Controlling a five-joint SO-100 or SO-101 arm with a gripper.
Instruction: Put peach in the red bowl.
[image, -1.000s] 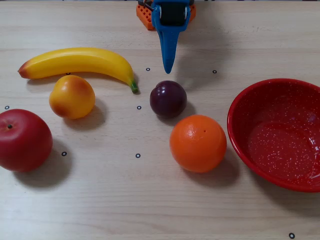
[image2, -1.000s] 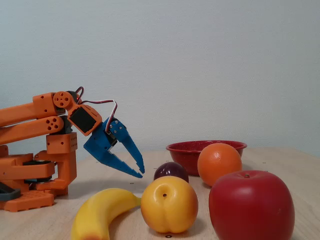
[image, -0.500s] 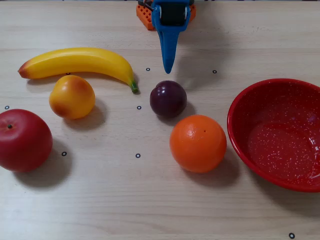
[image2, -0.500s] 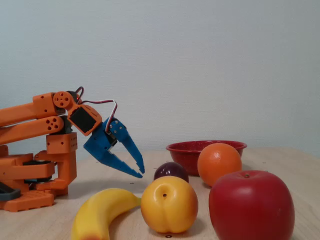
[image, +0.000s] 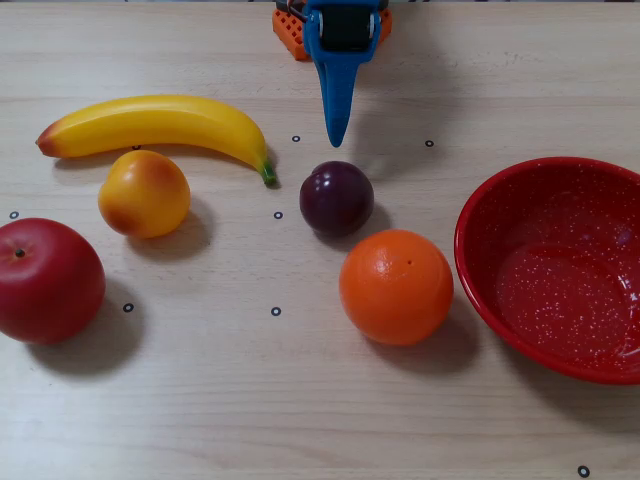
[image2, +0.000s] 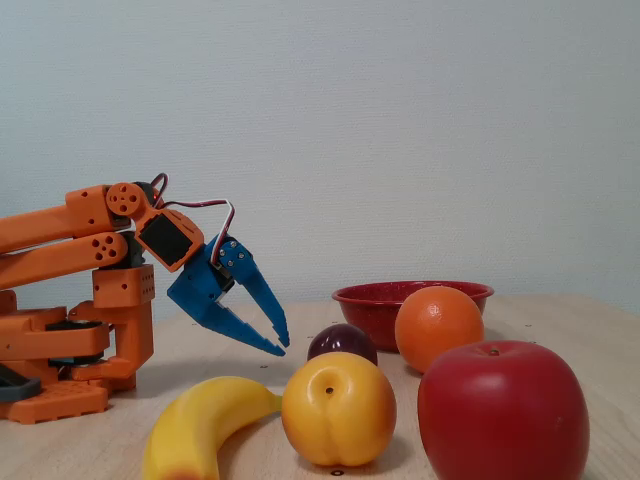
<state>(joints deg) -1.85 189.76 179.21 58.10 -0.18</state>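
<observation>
The peach (image: 144, 193) is seen resting toward the table's (image: 300, 400) left edge, just below the banana (image: 155, 124), while the claw (image: 336, 138), nearly closed and empty, is held near the far edge, well apart from the red bowl (image: 480, 270) at the right edge.

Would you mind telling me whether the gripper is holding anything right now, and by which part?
Nothing is held: the gripper hangs empty above the table, apart from the peach.

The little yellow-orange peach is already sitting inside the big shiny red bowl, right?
No. The small round yellow-orange peach sits on the wooden table under the long yellow banana, far from the wide glossy red bowl, as the fixed view from above shows.
</observation>
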